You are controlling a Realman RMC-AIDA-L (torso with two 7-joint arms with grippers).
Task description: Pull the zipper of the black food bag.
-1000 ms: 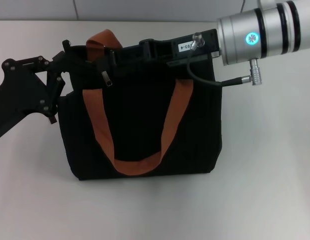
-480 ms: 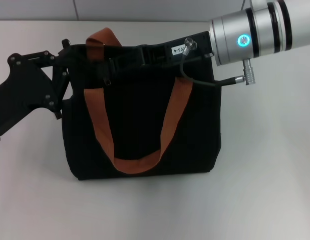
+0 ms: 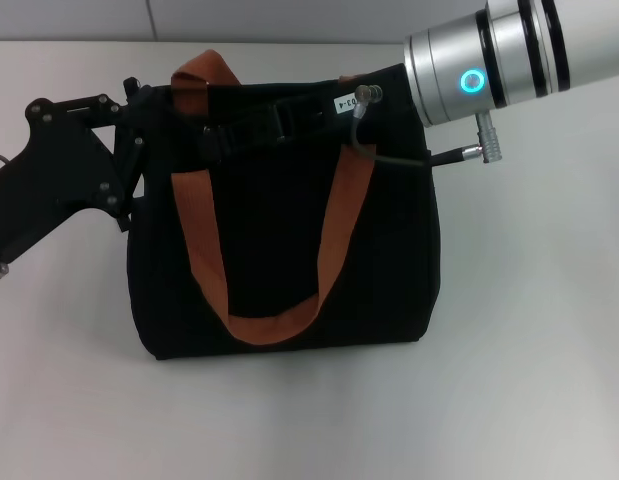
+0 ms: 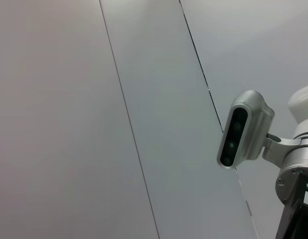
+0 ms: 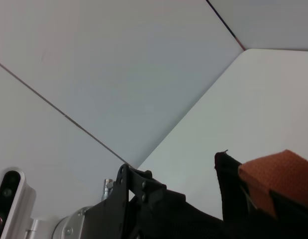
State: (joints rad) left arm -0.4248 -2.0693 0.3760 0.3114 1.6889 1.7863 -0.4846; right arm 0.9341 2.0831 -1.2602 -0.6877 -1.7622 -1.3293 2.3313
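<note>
The black food bag (image 3: pixel 279 250) stands upright mid-table, one orange-brown handle hanging down its front. My right gripper (image 3: pixel 221 136) lies along the bag's top edge, reaching in from the right, its tip at the zipper (image 3: pixel 206 146), a small greyish tab near the top left. The black-on-black overlap hides its grip. My left gripper (image 3: pixel 137 140) presses against the bag's top left corner from the left. In the right wrist view the bag's corner (image 5: pixel 227 179) and a handle (image 5: pixel 275 181) show beside the left gripper (image 5: pixel 144 199).
The white table (image 3: pixel 529 330) stretches around the bag. A grey panelled wall (image 4: pixel 144 99) stands behind it. A black cable (image 3: pixel 389 155) loops off the right wrist over the bag's top right. The robot's silver right wrist camera (image 4: pixel 241 130) shows in the left wrist view.
My right gripper has partly closed near the zipper tab. My left gripper has moved right and up, closer against the bag's corner.
</note>
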